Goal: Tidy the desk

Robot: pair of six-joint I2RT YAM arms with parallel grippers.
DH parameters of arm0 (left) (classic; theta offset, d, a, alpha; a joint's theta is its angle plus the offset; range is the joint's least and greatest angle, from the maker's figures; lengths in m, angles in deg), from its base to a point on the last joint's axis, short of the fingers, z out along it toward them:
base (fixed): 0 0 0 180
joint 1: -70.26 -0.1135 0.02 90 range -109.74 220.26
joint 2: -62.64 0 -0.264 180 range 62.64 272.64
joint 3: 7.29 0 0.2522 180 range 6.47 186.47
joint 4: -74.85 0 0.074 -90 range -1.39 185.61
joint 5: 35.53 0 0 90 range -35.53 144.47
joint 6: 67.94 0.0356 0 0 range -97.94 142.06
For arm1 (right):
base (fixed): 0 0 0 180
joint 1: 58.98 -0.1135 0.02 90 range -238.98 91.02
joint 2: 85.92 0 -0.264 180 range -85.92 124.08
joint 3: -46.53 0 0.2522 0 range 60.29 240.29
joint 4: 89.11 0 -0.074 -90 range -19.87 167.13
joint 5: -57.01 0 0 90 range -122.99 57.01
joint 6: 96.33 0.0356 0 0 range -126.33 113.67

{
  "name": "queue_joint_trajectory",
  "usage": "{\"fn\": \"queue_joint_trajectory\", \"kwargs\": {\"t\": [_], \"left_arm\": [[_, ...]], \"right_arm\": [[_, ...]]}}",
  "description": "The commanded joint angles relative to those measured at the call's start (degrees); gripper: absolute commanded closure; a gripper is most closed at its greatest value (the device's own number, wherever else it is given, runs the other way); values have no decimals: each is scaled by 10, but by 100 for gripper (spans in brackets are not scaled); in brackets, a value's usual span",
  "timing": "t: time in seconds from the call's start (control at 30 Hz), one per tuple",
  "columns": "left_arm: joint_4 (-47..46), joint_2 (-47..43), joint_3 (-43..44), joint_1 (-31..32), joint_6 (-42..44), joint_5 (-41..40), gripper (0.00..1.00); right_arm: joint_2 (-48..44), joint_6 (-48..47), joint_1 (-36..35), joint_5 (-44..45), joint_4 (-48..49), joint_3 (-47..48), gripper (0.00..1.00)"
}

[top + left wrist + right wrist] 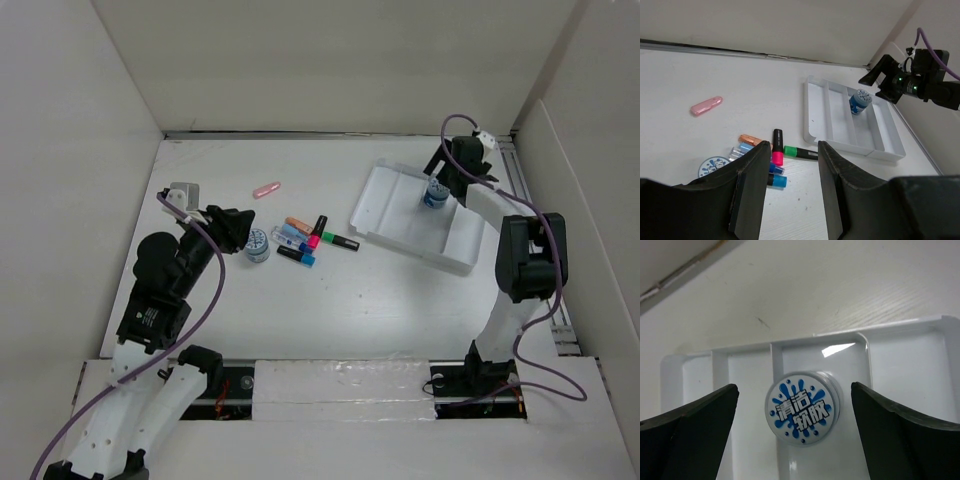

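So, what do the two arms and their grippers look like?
The left arm and right arm have white links, black joint housings and a looping purple cable each. The left gripper and right gripper are black, each with two broad tapered fingers.

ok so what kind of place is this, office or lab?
Probably a lab test cell: desk boxed in by white panels, left arm and right arm bolted at its near edge, staged markers and tray.
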State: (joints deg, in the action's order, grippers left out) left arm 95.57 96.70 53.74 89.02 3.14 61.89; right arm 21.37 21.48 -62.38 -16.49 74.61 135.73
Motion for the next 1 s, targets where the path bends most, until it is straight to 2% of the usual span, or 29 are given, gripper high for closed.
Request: {"fn": "queue_joint_trajectory", "kwargs": {"t": [0.0, 0.1, 0.17, 0.2, 0.23, 0.27, 0.3, 0.33, 0.4, 0.47, 0.5, 0.57, 0.6, 0.7, 0.8, 0.97], "left_arm": [[-18, 6, -1, 2, 6, -1, 62], [-23, 2, -1, 2, 6, -2, 62], [-20, 7, -1, 2, 6, -6, 62], [-20, 7, 0, 2, 5, -6, 62], [-20, 7, 0, 2, 5, -6, 62], [-21, 7, 1, 2, 6, -7, 62], [-22, 7, 0, -3, 5, -13, 63], [-20, 5, 1, -3, 0, -19, 63], [-9, 1, 3, -9, -4, -52, 65], [-5, -17, 1, -9, -15, -88, 65], [-5, -23, 0, -9, -18, -116, 62], [3, -36, 3, -9, -36, -146, 59], [9, -39, 5, -9, -40, -175, 58], [21, -52, 6, -9, -56, -216, 53], [20, -55, 3, -9, -56, -218, 49], [17, -47, 7, -9, -54, -204, 46]], "right_arm": [[-28, -6, 1, 4, 11, 40, 0], [-69, -15, -18, 24, 18, 11, 0], [-111, -22, -51, 14, 68, -31, 5], [-137, -22, -101, -47, 125, -61, 35], [-138, -22, -101, -47, 125, -61, 35], [-152, -26, -121, -70, 141, -87, 52], [-153, -28, -142, -113, 165, -97, 77], [-152, -29, -187, -130, 175, -103, 86], [-129, -31, -233, -186, 193, -108, 90], [-108, -44, -306, -203, 193, -99, 83], [-90, -49, -330, -204, 186, -84, 68], [-69, -71, -375, -206, 183, -65, 48], [-57, -79, -416, -200, 179, -42, 29], [-5, -109, -474, -190, 156, -1, 8], [42, -124, -505, -192, 140, 48, 1], [109, -146, -538, -169, 74, 135, 0]]}}
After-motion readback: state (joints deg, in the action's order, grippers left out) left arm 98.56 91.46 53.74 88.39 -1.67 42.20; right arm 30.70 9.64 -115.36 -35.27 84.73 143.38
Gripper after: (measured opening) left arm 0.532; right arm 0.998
